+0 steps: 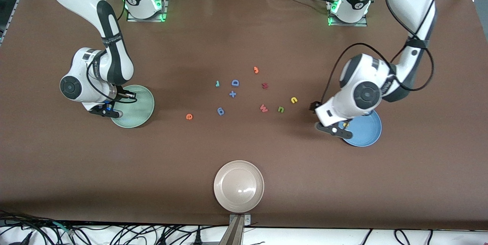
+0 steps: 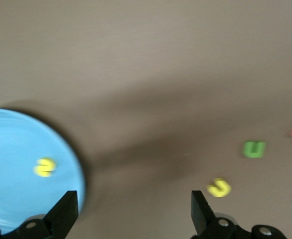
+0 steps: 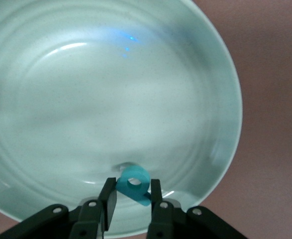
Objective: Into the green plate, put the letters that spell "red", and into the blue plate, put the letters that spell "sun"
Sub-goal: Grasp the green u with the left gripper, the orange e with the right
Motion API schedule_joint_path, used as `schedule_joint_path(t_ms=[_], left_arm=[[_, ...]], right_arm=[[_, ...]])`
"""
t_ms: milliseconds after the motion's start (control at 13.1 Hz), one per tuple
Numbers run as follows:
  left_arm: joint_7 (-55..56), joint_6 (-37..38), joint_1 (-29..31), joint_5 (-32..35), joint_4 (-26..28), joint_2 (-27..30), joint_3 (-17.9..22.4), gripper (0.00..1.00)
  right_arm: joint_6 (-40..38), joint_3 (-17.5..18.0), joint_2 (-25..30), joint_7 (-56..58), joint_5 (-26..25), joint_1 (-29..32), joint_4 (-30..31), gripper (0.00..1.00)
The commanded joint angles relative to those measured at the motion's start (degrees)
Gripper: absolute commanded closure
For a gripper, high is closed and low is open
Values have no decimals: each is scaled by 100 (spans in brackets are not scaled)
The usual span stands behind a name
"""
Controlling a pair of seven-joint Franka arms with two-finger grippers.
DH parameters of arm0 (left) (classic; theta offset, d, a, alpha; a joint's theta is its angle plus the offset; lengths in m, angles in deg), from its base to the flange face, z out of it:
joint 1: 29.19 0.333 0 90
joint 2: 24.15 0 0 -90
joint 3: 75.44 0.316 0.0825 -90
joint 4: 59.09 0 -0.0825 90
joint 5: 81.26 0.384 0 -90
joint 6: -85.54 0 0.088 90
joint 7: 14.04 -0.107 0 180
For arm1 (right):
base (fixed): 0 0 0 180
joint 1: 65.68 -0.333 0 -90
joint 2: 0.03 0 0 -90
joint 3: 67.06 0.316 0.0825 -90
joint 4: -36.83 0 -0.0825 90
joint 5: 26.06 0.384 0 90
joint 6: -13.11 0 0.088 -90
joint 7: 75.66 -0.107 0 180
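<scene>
My right gripper (image 3: 132, 196) hangs over the green plate (image 3: 111, 89), shut on the teal "d" (image 3: 134, 184), which sits between its fingers just above the plate's inner slope. My left gripper (image 2: 131, 214) stands open with nothing between its fingers, over the rim of the blue plate (image 2: 11, 164) toward the table's middle. The yellow "s" (image 2: 45, 167) lies in that plate. On the table lie the yellow "u" (image 1: 294, 100), green "n" (image 1: 281, 109), teal "r" (image 1: 217, 83) and orange "e" (image 1: 189, 116).
Among the letters lie a blue "D" (image 1: 235, 83), a blue plus (image 1: 232, 94), a blue "6"-like piece (image 1: 220, 111), a pink "w" (image 1: 263, 108), a dark red letter (image 1: 265, 85) and an orange piece (image 1: 256, 70). A beige plate (image 1: 238, 186) stands nearest the front camera.
</scene>
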Motion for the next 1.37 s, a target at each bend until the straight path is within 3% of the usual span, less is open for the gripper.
schedule_joint_path(t_ms=[0, 76, 228, 532, 913, 1293], left_arm=[[323, -316, -464, 194, 72, -39, -2, 0], [577, -422, -736, 194, 72, -135, 16, 0], [825, -773, -923, 194, 72, -320, 16, 0], [887, -1214, -1073, 255, 89, -707, 33, 0], [1695, -1574, -1249, 993, 80, -1042, 16, 0], [1792, -1574, -1319, 994, 107, -1112, 16, 3]], right_arm=[[42, 7, 94, 181, 127, 39, 77, 26], [33, 7, 94, 181, 127, 39, 77, 12], [-2, 16, 129, 155, 127, 31, 25, 3], [-484, 51, 217, -205, 127, -40, -607, 3], [-486, 226, 112, -1126, 127, -469, -1389, 3], [-110, 999, -512, -2479, 135, -497, -2050, 3]])
